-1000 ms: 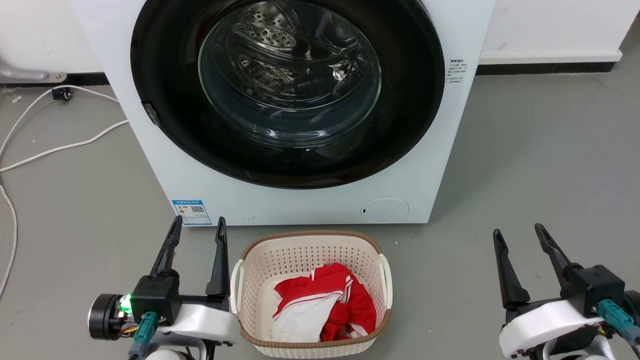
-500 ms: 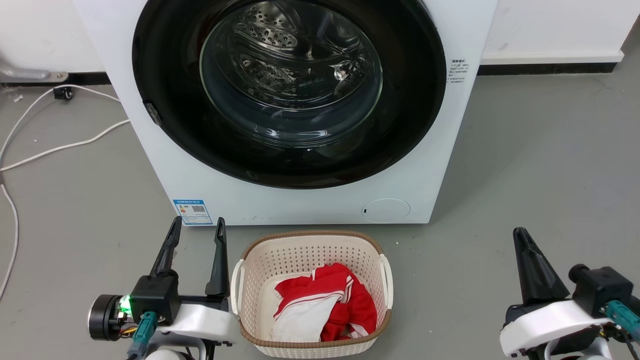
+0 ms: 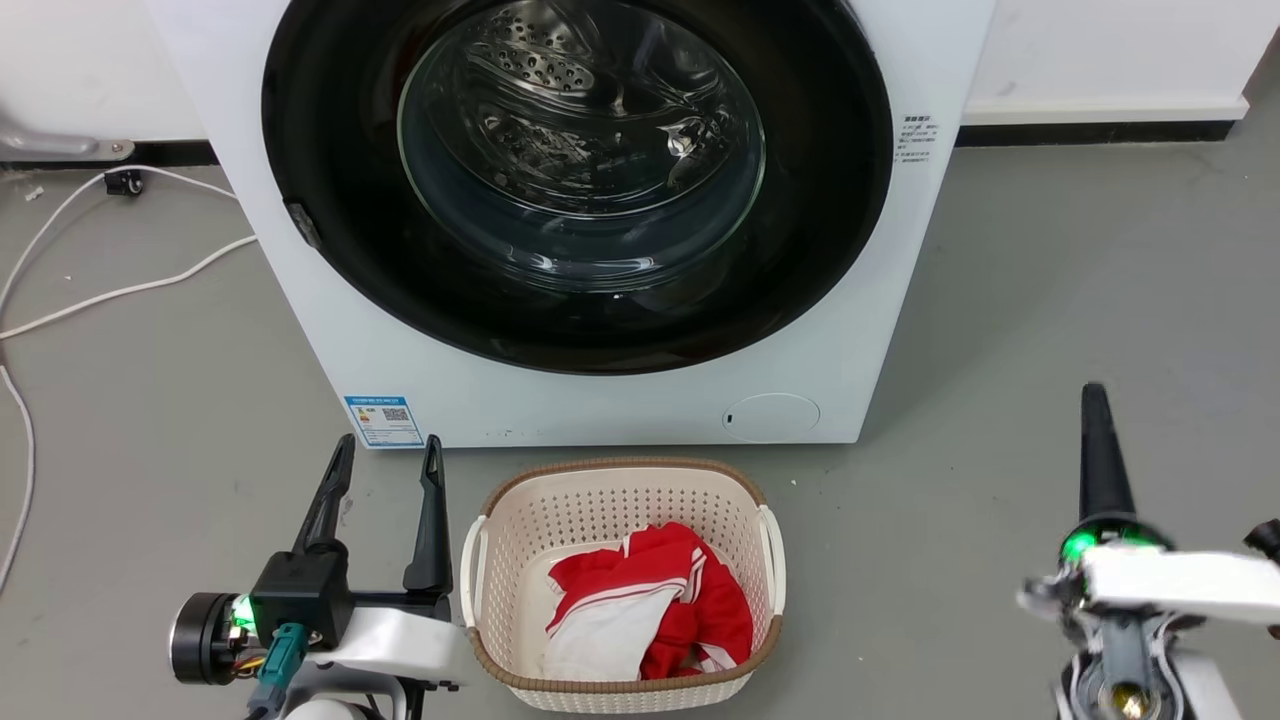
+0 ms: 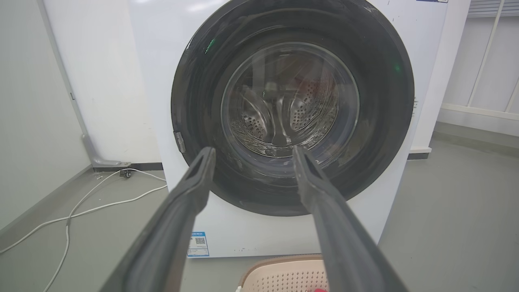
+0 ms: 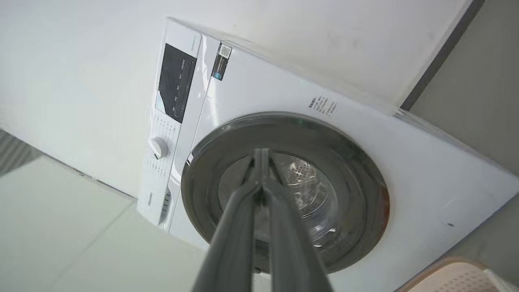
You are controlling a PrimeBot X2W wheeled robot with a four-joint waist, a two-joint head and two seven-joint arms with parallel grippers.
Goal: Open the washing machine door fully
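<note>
The washing machine door is shut, its glossy black ring lying flat against the white washing machine, and the steel drum shows through the bulging glass centre. A small latch sits on the ring's left edge. Below the door, at the machine's lower right, is a small round white flap, and a blue sticker marks the lower left corner. A cream basket stands on the grey floor just in front of the machine, with a red and white cloth in it. The left gripper hangs low just left of the basket, fingers spread apart and holding nothing; in its wrist view it points at the lower half of the door. The right gripper is well off to the right over bare floor, blurred, and its wrist view shows its fingers pressed together, empty, aimed at the door. A white cable trails across the floor at the left.
</note>
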